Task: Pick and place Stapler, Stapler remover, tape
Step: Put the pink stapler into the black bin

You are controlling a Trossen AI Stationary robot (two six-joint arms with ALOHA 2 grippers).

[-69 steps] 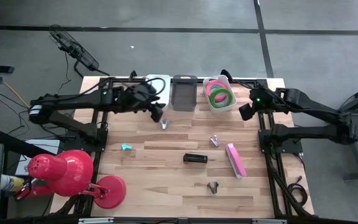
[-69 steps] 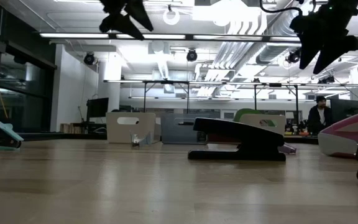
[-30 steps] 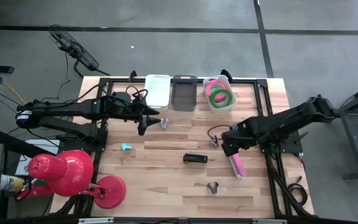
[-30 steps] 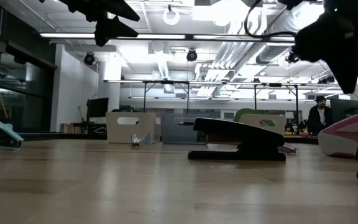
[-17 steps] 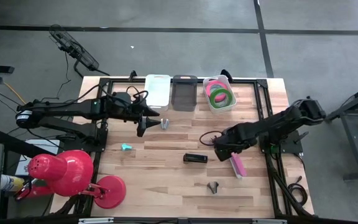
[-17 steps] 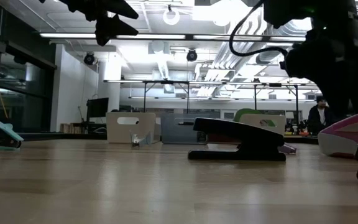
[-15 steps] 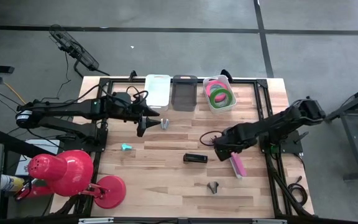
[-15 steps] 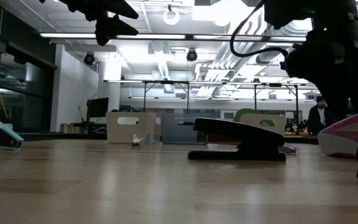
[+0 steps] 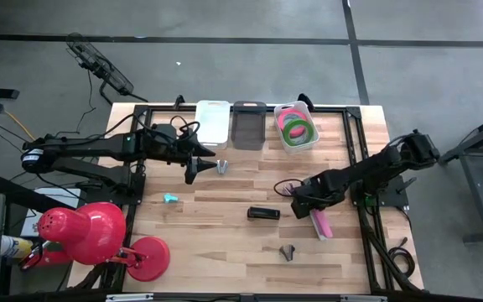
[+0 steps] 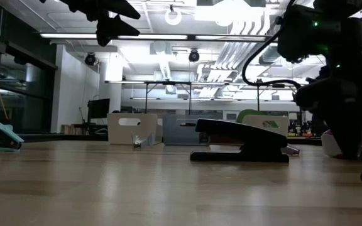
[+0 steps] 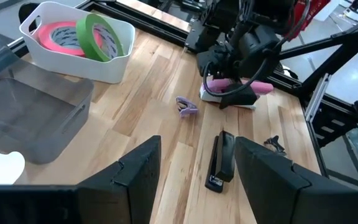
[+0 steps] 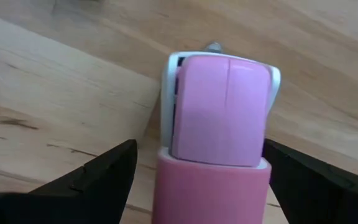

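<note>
A pink stapler (image 9: 319, 225) lies flat on the table's right side. My right gripper (image 12: 197, 149) points down over its far end, open, with one finger on either side of the stapler's end (image 12: 221, 106) and a gap showing on only one side. A black stapler (image 9: 263, 213) lies mid-table. Stapler removers lie apart: silver (image 9: 222, 166), teal (image 9: 171, 198), dark (image 9: 288, 252), purple (image 11: 186, 106). Green and pink tape rolls (image 9: 296, 126) sit in a white bin. My left gripper (image 11: 197, 149) hovers open and high over the far left part.
An empty white bin (image 9: 213, 122) and a grey bin (image 9: 248, 124) stand at the far edge beside the tape bin (image 9: 283, 143). A red desk lamp (image 9: 99, 235) fills the near left corner. Bare wood lies between the scattered items.
My right gripper has come down from well above the table onto the far end of the pink stapler, shifting well toward the near edge. The stapler has not moved.
</note>
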